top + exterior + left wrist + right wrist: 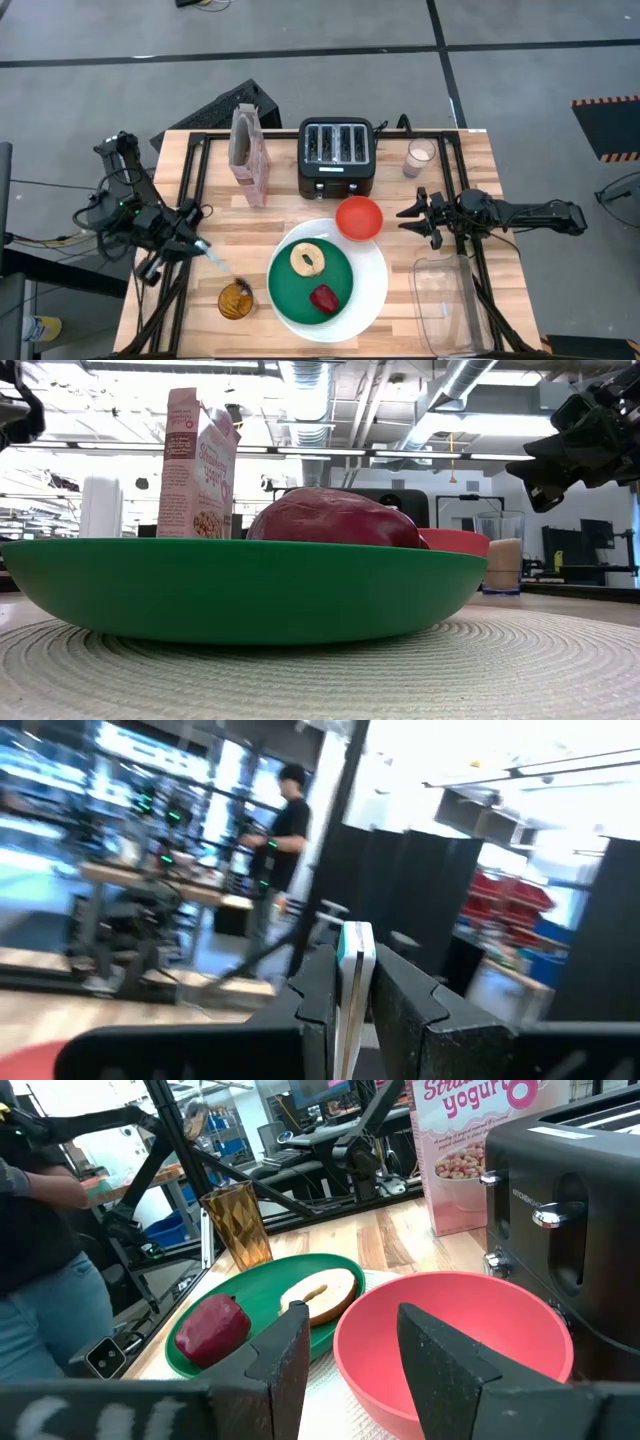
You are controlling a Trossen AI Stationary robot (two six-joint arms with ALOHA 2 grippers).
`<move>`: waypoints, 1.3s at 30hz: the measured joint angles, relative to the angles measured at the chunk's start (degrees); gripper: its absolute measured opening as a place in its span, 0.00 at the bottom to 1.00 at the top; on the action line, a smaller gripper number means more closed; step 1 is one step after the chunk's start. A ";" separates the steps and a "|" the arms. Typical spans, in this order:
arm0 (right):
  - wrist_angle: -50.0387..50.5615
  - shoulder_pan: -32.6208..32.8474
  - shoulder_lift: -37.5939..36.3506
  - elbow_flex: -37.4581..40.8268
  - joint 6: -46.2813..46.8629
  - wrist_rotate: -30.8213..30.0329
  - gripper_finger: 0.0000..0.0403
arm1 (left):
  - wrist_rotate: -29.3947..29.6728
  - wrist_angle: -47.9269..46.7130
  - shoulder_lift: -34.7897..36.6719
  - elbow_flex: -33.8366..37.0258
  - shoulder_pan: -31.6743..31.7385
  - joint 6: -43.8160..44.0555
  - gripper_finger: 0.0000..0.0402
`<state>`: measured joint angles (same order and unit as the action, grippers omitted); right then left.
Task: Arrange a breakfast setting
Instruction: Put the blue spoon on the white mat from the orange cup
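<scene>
Left gripper: jaws clamped on the blue-handled spoon, left of the white plate.
Right gripper: jaws part-open, empty, just right of the red bowl.
Advice: lower the spoon flat beside the plate, clear of the amber glass.

Table: light wood planks, matt. Green plate: smooth plastic, slight sheen. White plate: ribbed surface in the low view. Toaster: glossy black casing. Cereal box: printed cardboard. Tumbler: amber, faceted, translucent.
</scene>
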<state>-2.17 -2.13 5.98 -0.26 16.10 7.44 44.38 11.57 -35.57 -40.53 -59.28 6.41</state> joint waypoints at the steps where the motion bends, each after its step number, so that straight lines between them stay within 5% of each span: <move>1: 0.00 0.00 -0.02 0.00 0.00 0.00 0.44 | 0.14 0.05 0.00 0.00 1.35 -0.55 0.07; 12: 0.00 -0.01 0.00 0.01 0.00 0.00 0.44 | 4.25 -0.04 -0.04 0.00 20.36 -2.80 0.07; 27: -0.93 -0.38 0.00 0.00 0.49 -0.04 0.44 | -4.92 -0.12 -4.40 0.00 34.87 14.82 0.07; 39: -11.27 -0.39 -0.02 0.01 32.22 -5.65 0.44 | -11.69 4.57 -13.73 0.00 38.94 24.92 0.07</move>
<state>-13.44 -2.52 5.96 -0.25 48.32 1.79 32.70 16.14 -49.30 -40.53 -20.34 31.33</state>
